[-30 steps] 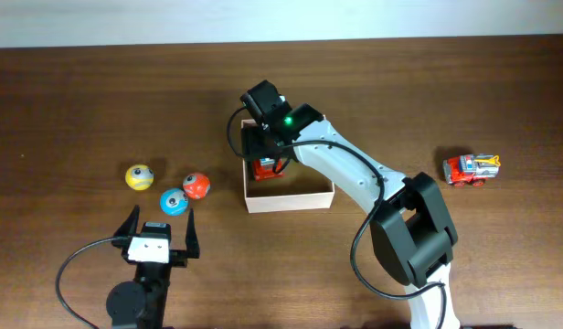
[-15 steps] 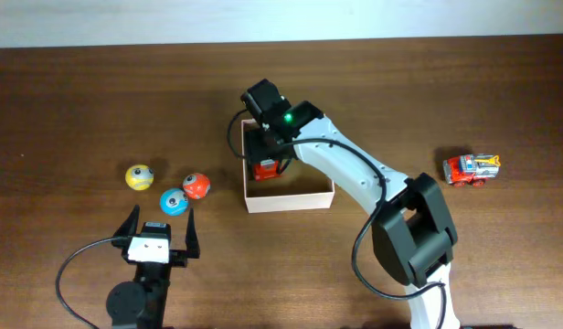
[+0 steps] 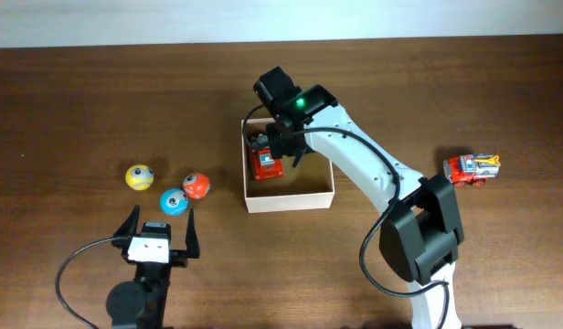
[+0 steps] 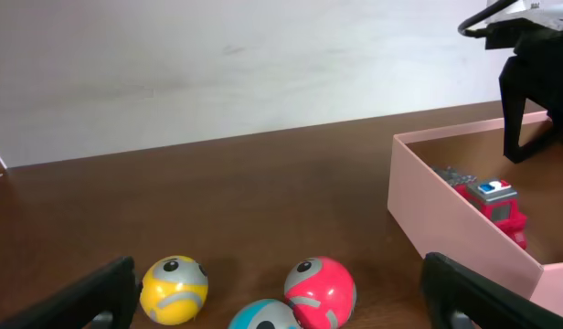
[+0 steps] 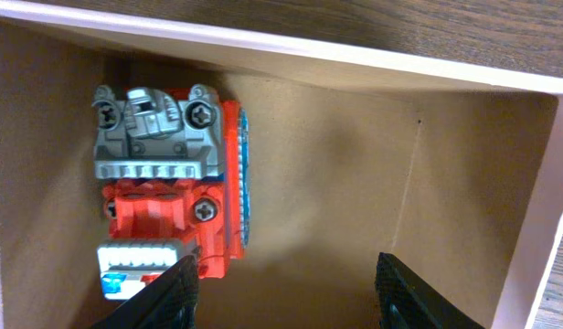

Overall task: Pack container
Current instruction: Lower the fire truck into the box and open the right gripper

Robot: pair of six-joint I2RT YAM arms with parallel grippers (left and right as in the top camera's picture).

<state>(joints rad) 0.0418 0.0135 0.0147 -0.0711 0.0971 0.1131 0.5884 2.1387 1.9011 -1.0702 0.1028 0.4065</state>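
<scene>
I have the container [image 3: 289, 200] near the middle of the table [image 3: 80, 110], its white walls open to the top and its tan floor showing; 1 red truck [image 3: 264, 163] lies inside it, close against the left wall and toward the far side, with the rest of the floor bare. From the right wrist that truck [image 5: 167, 174] shows a grey part with screw heads at one end and a white-and-blue piece at the other; I cannot tell for sure which face is up.

The right gripper [image 3: 283, 151] hangs over the container, just beside the truck; in its own camera the right gripper [image 5: 291, 292] has both fingers partly open, 1 near the truck and 1 toward the opposite wall [image 5: 263, 41], and nothing is held between them.

The left gripper [image 3: 161, 228] sits at the near-left of the table, fingers wide apart and holding nothing; its camera looks across at 3 balls and the container's side [image 4: 455, 219]. The yellow ball [image 3: 140, 176], blue ball [image 3: 174, 200] and red ball [image 3: 196, 185] are grouped just beyond it, left of the container; blue and red look to be touching.

A 2nd truck [image 3: 472, 169] stands on the bare table, well apart to the right.
</scene>
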